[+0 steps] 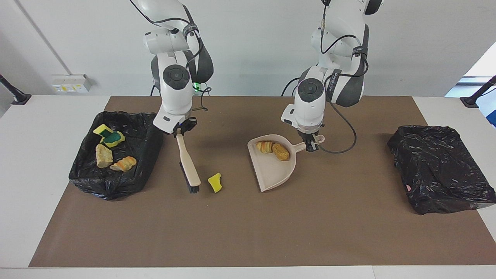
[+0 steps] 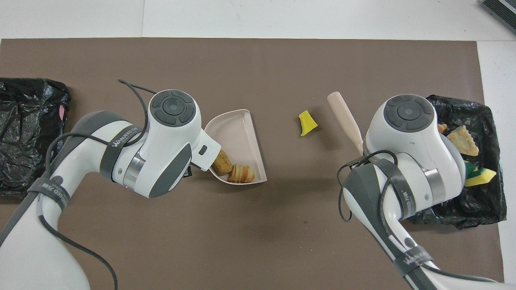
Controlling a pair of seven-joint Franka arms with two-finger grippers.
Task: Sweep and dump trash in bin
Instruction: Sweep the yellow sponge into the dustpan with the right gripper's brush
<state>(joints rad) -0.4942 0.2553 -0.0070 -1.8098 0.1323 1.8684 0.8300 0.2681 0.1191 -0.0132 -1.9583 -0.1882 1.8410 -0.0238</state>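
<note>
Trash lies in three places: four scraps (image 1: 110,149) in the bin (image 1: 145,133), two bread lumps (image 1: 273,149) in the dustpan (image 1: 277,172), one sponge piece (image 1: 215,182) on the mat (image 1: 248,232). The left gripper (image 1: 311,145) clamps the dustpan's handle; the right gripper (image 1: 180,131) clamps the brush (image 1: 188,164), bristles beside that piece.

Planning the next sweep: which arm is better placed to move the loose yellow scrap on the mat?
Right. The right gripper holds the brush, bristles down beside the yellow scrap. The left gripper holds the dustpan.
</note>
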